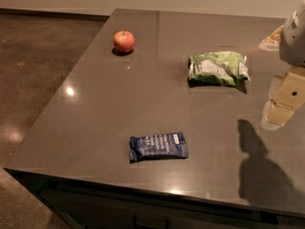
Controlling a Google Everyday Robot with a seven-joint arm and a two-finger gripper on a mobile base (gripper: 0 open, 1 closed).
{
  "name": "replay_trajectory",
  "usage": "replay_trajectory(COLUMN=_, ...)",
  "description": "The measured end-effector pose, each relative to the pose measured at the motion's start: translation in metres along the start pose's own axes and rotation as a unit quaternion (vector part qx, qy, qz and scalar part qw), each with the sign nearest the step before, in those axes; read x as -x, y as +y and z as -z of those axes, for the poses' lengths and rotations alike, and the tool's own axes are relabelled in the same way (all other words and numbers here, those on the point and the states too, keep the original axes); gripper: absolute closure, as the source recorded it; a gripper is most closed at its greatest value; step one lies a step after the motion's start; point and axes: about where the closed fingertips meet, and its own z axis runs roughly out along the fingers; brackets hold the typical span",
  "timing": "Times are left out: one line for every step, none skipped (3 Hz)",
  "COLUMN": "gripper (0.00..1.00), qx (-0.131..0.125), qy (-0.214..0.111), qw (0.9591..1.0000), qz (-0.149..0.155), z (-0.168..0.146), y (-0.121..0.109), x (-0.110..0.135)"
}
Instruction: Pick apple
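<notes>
The apple [124, 41] is small, round and red with yellowish patches. It stands alone on the dark grey table [95, 104] near the far left edge. My gripper [279, 111] hangs at the right edge of the view, above the table's right side, far from the apple. Its pale fingers point down and left, and it casts a shadow on the table below.
A green snack bag [218, 68] lies at the middle right, between gripper and apple. A blue snack bag [158, 146] lies near the front edge. Another pale finger of my gripper shows at the far right. The floor [33, 70] drops off to the left.
</notes>
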Motion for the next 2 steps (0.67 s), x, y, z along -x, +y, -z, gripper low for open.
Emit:
replay_trajectory(gripper=0.0, qx=-0.001, qy=0.0, qw=1.0, qz=0.0, z=0.0, y=-0.001, x=0.001)
replay_trajectory(gripper=0.0, qx=-0.005, qy=-0.022, qw=0.9997, qz=0.009, z=-0.002, y=-0.012, x=0.018)
